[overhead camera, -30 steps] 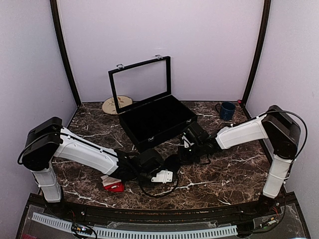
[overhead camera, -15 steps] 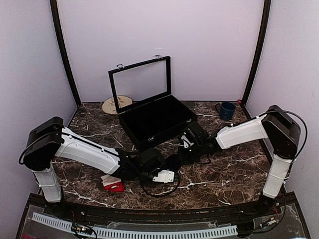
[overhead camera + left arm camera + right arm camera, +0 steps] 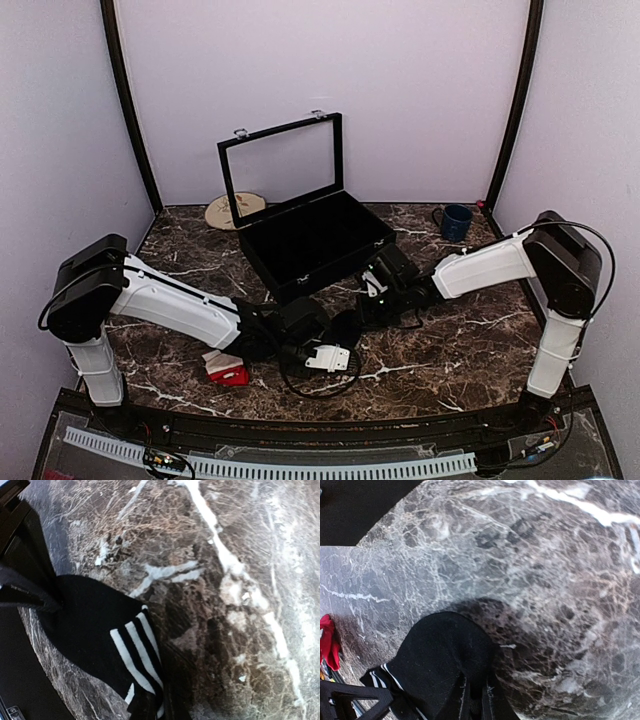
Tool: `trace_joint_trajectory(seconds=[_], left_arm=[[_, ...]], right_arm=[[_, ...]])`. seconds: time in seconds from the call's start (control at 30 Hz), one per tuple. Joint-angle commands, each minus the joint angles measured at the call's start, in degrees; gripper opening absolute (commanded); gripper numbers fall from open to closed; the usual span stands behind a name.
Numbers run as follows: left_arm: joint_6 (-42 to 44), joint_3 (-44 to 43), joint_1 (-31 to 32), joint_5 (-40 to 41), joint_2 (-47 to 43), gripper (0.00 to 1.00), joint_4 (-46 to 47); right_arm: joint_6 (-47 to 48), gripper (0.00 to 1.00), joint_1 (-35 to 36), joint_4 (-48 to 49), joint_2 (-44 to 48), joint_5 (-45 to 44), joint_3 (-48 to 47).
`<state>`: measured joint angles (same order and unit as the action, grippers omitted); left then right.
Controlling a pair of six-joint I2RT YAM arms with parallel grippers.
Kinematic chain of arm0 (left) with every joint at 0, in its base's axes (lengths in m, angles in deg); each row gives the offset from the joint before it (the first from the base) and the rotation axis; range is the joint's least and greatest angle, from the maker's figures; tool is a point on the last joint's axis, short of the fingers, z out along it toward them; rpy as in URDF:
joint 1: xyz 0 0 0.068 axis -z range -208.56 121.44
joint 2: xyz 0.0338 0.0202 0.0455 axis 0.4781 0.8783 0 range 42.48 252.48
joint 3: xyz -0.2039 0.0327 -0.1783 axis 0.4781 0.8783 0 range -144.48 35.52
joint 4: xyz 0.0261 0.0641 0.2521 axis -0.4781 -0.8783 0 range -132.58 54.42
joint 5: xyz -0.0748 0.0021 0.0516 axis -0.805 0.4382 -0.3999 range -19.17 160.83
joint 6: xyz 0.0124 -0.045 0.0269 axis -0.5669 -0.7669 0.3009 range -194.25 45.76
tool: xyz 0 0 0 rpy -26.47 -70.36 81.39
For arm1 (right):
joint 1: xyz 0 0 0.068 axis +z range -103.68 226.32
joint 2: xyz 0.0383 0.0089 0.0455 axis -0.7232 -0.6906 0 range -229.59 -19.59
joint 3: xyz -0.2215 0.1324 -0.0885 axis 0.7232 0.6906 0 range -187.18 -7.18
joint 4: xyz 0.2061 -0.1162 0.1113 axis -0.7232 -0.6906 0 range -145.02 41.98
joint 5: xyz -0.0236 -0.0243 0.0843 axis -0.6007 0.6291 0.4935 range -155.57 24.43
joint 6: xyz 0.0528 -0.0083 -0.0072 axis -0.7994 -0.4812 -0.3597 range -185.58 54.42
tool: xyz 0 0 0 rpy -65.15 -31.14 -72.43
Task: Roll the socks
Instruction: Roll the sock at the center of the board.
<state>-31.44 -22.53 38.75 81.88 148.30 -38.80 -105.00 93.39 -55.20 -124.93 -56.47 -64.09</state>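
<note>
Against the frame from a second ago, little altered: left tool (image 3: 157, 707) with its white wrist block nudged a touch nearer, right tool (image 3: 476, 702) unmoved, red sock (image 3: 228, 372) with its white cuff lying as before on the counter (image 3: 450, 340), near and left of centre, just beside the left forearm. Between the two tools, on the near side of the open black case (image 3: 300, 285), spread flat on the marble: a black sock (image 3: 95, 625). From above, only a dark patch there; white stripes legible solely in the wrist views. Right tool pressed together, pinching the plain end of the black sock, shown by its own camera and again at the left edge of the left wrist view. Left tool at the striped cuff; pinching or slack, cannot tell. Far right, well apart: blue mug (image 3: 456, 222).
</note>
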Motion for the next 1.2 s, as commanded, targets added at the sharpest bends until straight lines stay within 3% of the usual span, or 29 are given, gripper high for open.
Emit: trace_joint_trajectory(seconds=[0.0,0.3,0.57,1.17], left_arm=[[2.2,-1.5,-0.8,-4.3,-1.1,0.10,-2.2],[7.7,-4.9,-2.8,-11.9,-0.6,0.11,-5.7],[10.4,-12.8,-7.0,-21.5,3.2,0.11,-17.3],[9.0,-20.3,-9.4,-34.8,8.8,0.12,-26.7]], right_arm=[[1.2,0.09,-0.3,-3.5,-3.8,0.6,0.1],[2.7,0.11,-0.3,-5.2,-4.7,1.6,-0.9],[3.4,0.13,-0.3,-5.8,-5.2,2.5,-0.6],[4.0,0.19,-0.5,-5.8,-6.9,5.0,-1.7]])
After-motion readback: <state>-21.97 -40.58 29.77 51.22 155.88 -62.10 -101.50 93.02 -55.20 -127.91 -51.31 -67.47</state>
